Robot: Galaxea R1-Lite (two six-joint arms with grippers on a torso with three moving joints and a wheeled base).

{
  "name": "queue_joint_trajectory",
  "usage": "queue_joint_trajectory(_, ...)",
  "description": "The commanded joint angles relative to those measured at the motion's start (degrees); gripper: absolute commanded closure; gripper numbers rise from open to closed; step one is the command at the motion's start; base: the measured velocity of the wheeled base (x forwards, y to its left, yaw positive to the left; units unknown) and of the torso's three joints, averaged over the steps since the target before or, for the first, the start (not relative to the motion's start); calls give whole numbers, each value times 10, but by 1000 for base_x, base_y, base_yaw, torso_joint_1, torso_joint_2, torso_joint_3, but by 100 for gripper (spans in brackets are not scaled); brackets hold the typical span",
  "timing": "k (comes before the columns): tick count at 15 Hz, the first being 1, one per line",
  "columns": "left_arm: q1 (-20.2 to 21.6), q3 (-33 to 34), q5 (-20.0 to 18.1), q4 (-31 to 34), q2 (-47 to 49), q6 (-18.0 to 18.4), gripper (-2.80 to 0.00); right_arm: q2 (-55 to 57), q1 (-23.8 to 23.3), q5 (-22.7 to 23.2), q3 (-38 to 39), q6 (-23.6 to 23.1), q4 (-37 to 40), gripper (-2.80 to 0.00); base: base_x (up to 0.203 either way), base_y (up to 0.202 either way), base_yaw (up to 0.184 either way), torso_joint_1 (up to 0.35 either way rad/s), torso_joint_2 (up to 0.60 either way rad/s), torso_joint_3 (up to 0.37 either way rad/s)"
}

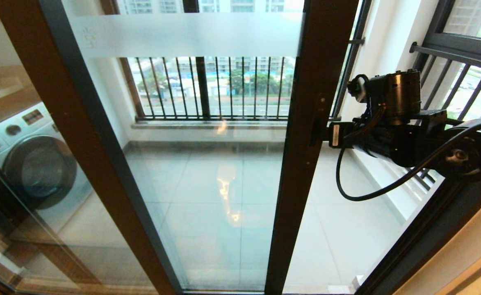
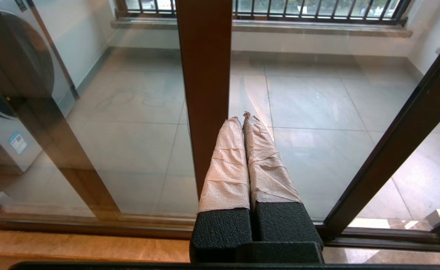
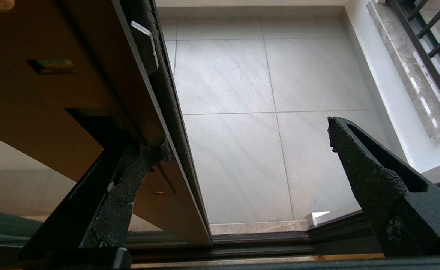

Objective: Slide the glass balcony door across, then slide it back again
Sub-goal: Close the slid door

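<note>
Right wrist view showed the right hand (image 3: 242,146) spread wide, one rough black finger (image 3: 129,176) against the brown edge of the glass balcony door (image 3: 92,93), the other over pale floor tiles (image 3: 235,75). From the head view, that hand (image 1: 324,135) met the door's (image 1: 310,102) upright frame at its handle slot, a frosted band (image 1: 187,35) crossing the clear glass above, black railing (image 1: 211,86) behind. Only the left wrist view showed the left hand (image 2: 242,118), its tape-wrapped fingers (image 2: 227,165) pressed together, low before the door.
</note>
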Motion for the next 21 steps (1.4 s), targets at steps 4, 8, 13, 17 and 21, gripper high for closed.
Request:
queue_joint_trajectory(4,0,0,0,0,1,0,0,-2,3,0,5,-3,-8,-280,0,0,0,0,0,0)
queue_joint_trajectory(8,0,0,0,0,1,0,0,5,-4,0,3,-4,-8,-280,0,0,0,0,0,0)
queue_joint_trajectory(13,0,0,0,0,1,0,0,9,-22,1,1,-9,-9,-280,0,0,0,0,0,0)
queue_joint_trajectory(17,0,0,0,0,1,0,0,8,-28,0,1,-12,-9,-280,0,0,0,0,0,0)
queue_joint_trajectory(21,0,0,0,0,1,0,0,9,-42,2,0,-15,-15,-280,0,0,0,0,0,0)
